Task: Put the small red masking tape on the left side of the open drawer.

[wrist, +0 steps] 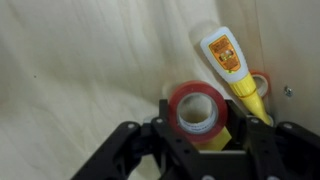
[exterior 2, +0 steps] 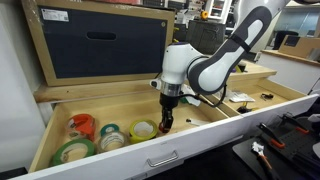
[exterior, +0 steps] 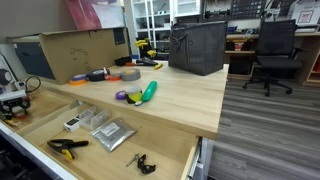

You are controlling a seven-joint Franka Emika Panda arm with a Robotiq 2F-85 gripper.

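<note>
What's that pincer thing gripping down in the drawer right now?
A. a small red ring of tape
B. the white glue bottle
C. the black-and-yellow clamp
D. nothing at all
A: in the wrist view the small red ring-shaped tape roll sits between the shut pincer's fingers, with the white glue bottle lying beside it, outside the grip.

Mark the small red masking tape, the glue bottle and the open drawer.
small red masking tape (wrist: 197, 92), wrist view, top of its red ring.
glue bottle (wrist: 222, 52), wrist view, its label.
open drawer (exterior 2: 220, 133), an exterior view, its front wall.
</note>
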